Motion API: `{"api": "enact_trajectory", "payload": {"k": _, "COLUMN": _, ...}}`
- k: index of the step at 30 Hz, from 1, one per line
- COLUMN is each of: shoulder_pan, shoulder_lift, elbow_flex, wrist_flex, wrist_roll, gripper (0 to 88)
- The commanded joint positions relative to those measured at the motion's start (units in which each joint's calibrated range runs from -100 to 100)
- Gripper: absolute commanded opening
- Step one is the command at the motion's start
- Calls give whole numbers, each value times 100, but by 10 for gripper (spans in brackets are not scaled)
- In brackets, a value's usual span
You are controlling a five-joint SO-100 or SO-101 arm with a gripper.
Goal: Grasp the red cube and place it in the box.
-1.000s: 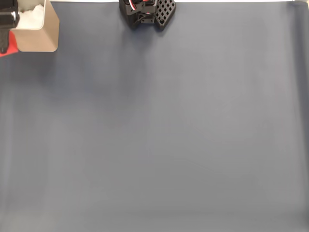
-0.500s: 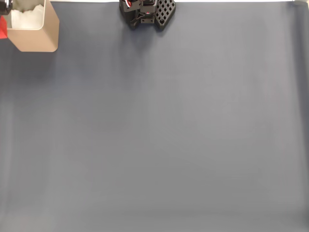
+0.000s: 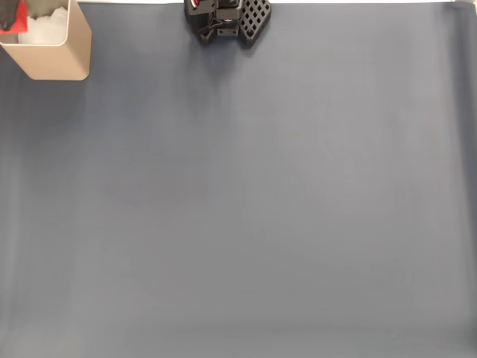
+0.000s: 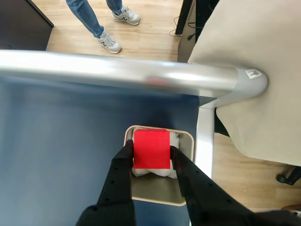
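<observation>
In the wrist view my gripper (image 4: 151, 151) is shut on the red cube (image 4: 151, 149), one black finger (image 4: 121, 170) pressed to each side. The cube hangs directly above the open beige box (image 4: 188, 139), whose pale inside with white padding shows beneath it. In the fixed view the box (image 3: 56, 58) stands at the table's top left corner, and a sliver of the red cube (image 3: 15, 15) with a dark gripper part shows over its opening at the frame edge.
The arm's black base (image 3: 227, 19) sits at the top middle of the blue-grey mat (image 3: 261, 194). A silver rail (image 4: 117, 73) crosses the wrist view beyond the table edge. A person's legs and shoes (image 4: 108, 28) stand on the wooden floor.
The cube and gripper have moved up and right, from beside the box's left wall to over its opening. The box has stayed put.
</observation>
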Motion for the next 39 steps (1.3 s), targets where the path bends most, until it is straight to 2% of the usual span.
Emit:
{"api": "enact_trajectory", "payload": {"k": 1, "shoulder_pan": 82, "shoulder_lift": -467, "elbow_flex": 138, "wrist_flex": 50, "wrist_roll": 44, "gripper": 0}}
{"api": "enact_trajectory", "payload": {"k": 14, "shoulder_pan": 82, "shoulder_lift": -1083, "elbow_flex": 457, "wrist_flex": 173, "wrist_roll": -98, "gripper": 0}}
{"api": "enact_trajectory", "payload": {"k": 39, "shoulder_pan": 25, "shoulder_lift": -1204, "elbow_flex": 293, "wrist_flex": 206, "wrist_roll": -205, "gripper": 0}}
